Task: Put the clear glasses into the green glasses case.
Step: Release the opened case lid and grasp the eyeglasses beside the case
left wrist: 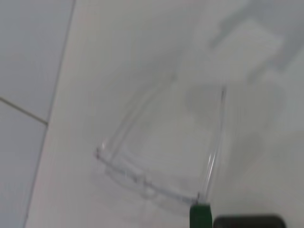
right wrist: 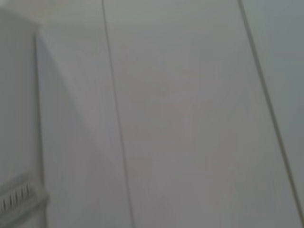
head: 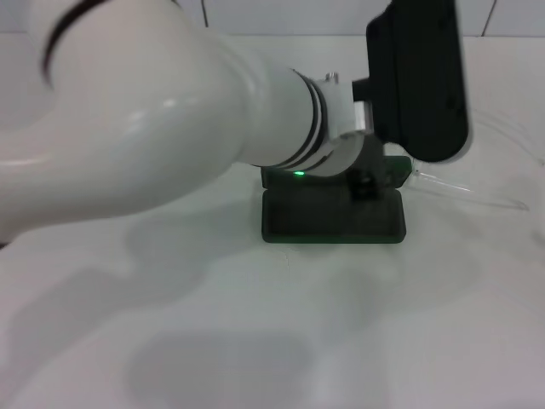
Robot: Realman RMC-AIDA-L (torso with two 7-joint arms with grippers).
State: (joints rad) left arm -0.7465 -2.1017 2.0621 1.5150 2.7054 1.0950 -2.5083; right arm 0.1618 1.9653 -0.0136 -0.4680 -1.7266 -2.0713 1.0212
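Observation:
The green glasses case (head: 332, 217) lies open on the white table, its front half showing below my left arm. The clear glasses (head: 477, 192) rest on the table just right of the case, one thin arm pointing right. In the left wrist view the clear glasses (left wrist: 156, 161) lie unfolded on the white surface, with a corner of the green glasses case (left wrist: 200, 216) beside one hinge. My left gripper (head: 366, 183) hangs over the case's right rear part, close to the glasses. The back of the case is hidden behind the arm. My right gripper is out of view.
My left arm (head: 170, 119) sweeps across the head view from the left and hides much of the table behind it. A tiled wall (head: 341, 13) borders the table's far edge. The right wrist view shows pale panels and a slotted fixture at lower left.

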